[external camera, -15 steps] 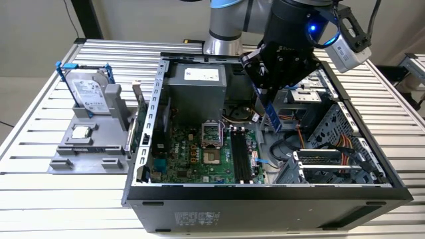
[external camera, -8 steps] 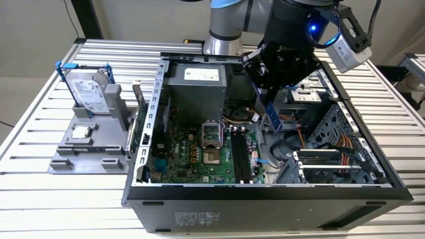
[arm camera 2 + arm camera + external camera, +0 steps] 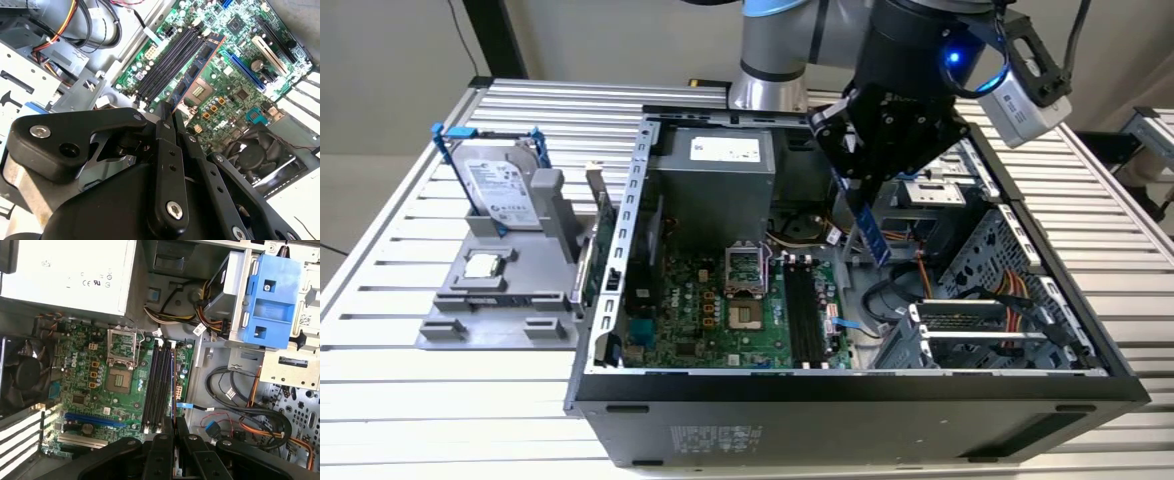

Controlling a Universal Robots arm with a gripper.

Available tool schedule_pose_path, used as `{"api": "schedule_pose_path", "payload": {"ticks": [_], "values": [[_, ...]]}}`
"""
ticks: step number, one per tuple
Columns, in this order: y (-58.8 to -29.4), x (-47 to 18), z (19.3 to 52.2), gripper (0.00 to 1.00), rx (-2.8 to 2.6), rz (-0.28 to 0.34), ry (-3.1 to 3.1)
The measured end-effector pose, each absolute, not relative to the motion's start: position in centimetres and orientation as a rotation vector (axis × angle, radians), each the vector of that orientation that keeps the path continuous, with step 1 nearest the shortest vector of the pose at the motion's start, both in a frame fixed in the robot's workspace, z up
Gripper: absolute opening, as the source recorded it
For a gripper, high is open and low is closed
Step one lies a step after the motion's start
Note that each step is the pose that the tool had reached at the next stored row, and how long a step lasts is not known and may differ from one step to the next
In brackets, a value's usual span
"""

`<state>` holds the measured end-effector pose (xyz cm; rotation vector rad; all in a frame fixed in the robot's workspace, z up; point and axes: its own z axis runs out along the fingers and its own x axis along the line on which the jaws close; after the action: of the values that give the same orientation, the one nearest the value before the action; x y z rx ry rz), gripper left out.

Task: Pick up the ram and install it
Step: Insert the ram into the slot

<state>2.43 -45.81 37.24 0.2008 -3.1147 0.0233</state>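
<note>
**Ram in the fingers, poised over the slots**

In the exterior view the arm reaches down into the open black metal computer case, its wrist aimed almost straight at the board. The black link-fingered gripper is clamped partway along the ram, a long, thin bluish circuit-board stick that lies roughly level, sticking out past the fingers at both ends. Its lower edge is clear above the long black memory slots, a little to the side of them away from the square processor socket, and touches nothing.

In the second wrist view the gripper is pinched tight on the ram, which runs out from it roughly parallel with the slots, in the air beside them and not in one.

In the first wrist view the gripper shows the ram edge-on as a thin line along the outermost of the slots.

As I read it, the pick-up is done and the installing is in hand. Seating calls for the stick's lower edge to be squared over one slot, then a straight, even press down.
</note>
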Motion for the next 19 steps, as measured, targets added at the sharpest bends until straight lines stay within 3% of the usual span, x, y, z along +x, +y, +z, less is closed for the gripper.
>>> {"api": "schedule_pose_path", "payload": {"ticks": [19], "values": [[-45.96, 2.97, 36.94, 0.00, 0.048, 0.021, -3.123]]}}
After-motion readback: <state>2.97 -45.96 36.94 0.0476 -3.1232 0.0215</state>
